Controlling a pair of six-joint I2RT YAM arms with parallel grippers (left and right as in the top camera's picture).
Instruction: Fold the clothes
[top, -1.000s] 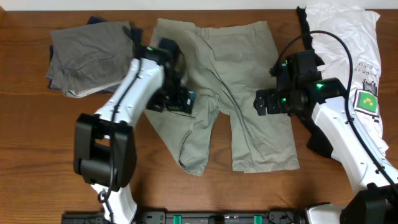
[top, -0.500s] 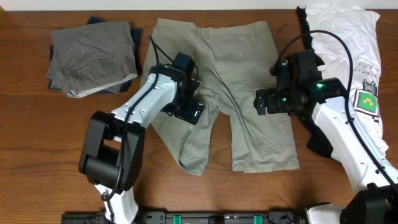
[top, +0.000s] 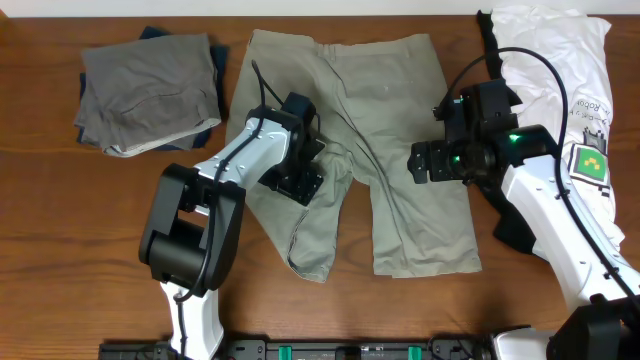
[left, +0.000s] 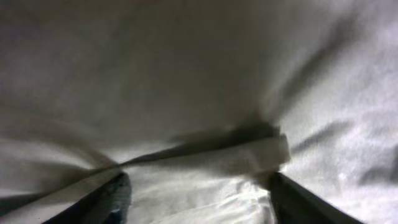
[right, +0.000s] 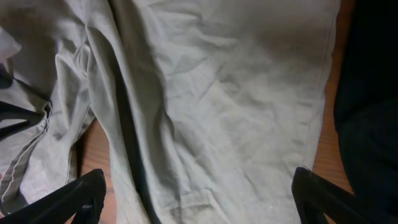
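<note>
Khaki shorts (top: 400, 90) lie spread flat in the middle of the table, waistband at the far side, and the left leg is crumpled and folded in. My left gripper (top: 300, 180) is down on the shorts near the crotch. In the left wrist view its fingers (left: 199, 199) are apart, with a raised fold of the pale cloth (left: 186, 74) between them. My right gripper (top: 422, 165) hovers over the shorts' right leg. It is open and empty (right: 196, 199), above flat cloth (right: 217, 93).
A pile of folded grey clothes (top: 145, 95) lies at the back left over a dark blue piece. A white T-shirt (top: 570, 70) with a green logo lies at the right. A black garment (top: 515, 225) lies under my right arm and also shows in the right wrist view (right: 367, 93).
My left arm has swung in over the shorts and its gripper has moved a little right and down onto the crumpled left leg. The right arm has not moved.
</note>
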